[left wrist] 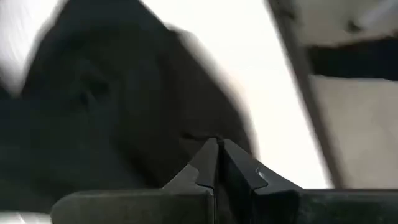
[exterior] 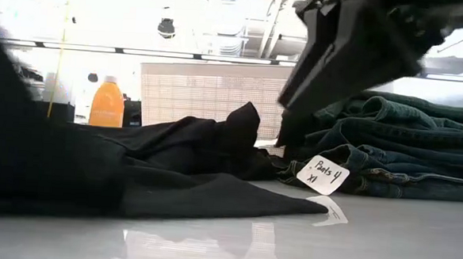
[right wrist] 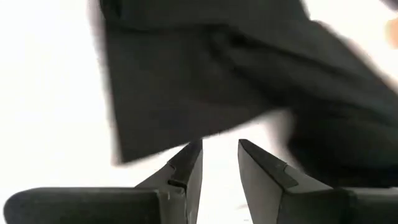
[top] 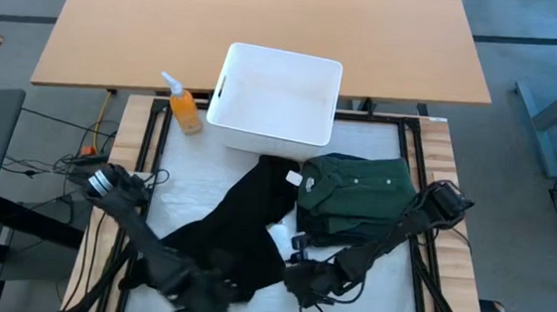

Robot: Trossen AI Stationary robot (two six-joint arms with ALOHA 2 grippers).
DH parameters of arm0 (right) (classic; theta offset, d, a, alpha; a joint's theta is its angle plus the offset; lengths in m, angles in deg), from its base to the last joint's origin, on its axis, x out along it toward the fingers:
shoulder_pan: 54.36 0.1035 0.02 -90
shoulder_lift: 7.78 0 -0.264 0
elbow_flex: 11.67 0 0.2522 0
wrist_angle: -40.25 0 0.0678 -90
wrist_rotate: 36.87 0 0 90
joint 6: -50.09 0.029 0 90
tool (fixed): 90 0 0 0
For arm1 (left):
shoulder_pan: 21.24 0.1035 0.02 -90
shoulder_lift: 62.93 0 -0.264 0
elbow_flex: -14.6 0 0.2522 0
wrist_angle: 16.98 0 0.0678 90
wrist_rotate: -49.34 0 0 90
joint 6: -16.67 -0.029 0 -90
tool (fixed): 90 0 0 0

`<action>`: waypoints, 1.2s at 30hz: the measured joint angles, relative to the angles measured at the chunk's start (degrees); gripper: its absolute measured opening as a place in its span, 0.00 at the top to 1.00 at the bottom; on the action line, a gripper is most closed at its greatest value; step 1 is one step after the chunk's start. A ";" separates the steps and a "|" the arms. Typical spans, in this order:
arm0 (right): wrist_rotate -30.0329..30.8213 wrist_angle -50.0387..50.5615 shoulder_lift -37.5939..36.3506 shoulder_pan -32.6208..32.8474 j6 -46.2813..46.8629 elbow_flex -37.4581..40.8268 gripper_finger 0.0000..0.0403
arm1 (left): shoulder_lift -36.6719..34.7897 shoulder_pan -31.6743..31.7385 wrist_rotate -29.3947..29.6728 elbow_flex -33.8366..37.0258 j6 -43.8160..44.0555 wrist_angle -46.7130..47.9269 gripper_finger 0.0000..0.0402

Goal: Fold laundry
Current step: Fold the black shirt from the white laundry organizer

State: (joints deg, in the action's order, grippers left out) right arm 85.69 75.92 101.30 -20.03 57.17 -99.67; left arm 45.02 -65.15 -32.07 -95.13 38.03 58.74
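A black garment (top: pixel 238 228) lies crumpled across the middle of the white table top, also seen in the low view (exterior: pixel 182 163). My left gripper (top: pixel 203 295) is over its near left part, fingers shut above the cloth (left wrist: pixel 216 144). My right gripper (top: pixel 301 277) hangs above the garment's near right edge, open (right wrist: pixel 221 146), with bare table showing between its fingers. A folded dark green garment (top: pixel 355 197) rests flat at the right and carries a white paper tag (exterior: pixel 322 175). My left gripper is shut above the black garment. The fingers come from above, slanting steeply down. Whether there is cloth between its two fingertips, one layer or several, I cannot tell. The garment still lies on the table.
A white rectangular bin (top: pixel 275 94) stands at the table's far side, with an orange bottle (top: pixel 185 109) to its left. A wooden table (top: pixel 269 26) lies beyond. Bare white surface (top: pixel 369 273) shows at the near right.
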 joint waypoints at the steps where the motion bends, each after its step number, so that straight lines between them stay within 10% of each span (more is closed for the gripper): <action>1: 2.20 1.88 -0.71 -0.02 -0.23 -0.02 0.68 | -0.55 -1.34 -1.08 -2.99 2.42 4.24 1.00; 6: 14.24 1.77 -3.17 -1.46 -9.84 -0.17 0.67 | -2.57 -9.16 3.79 -18.47 13.67 20.33 1.00; 13: 14.17 -0.82 -3.13 -8.05 -18.80 -0.17 0.58 | -5.21 -22.78 33.03 -38.61 19.57 26.53 1.00; 21: 10.57 -8.59 -3.03 -13.64 -22.31 -0.15 0.43 | -11.56 -34.13 53.01 -35.05 16.70 20.01 1.00; 27: -0.47 -29.06 0.01 -18.93 -17.46 -0.22 0.42 | -11.43 -34.93 55.97 -35.03 15.79 19.71 1.00; 36: 3.51 -37.87 7.76 -17.67 -13.12 -0.12 0.45 | -11.30 -33.69 52.82 -34.99 15.74 19.60 1.00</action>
State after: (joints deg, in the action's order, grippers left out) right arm 89.20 38.05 109.06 -37.70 44.05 -99.80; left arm 33.71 -98.84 20.76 -130.12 53.77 78.34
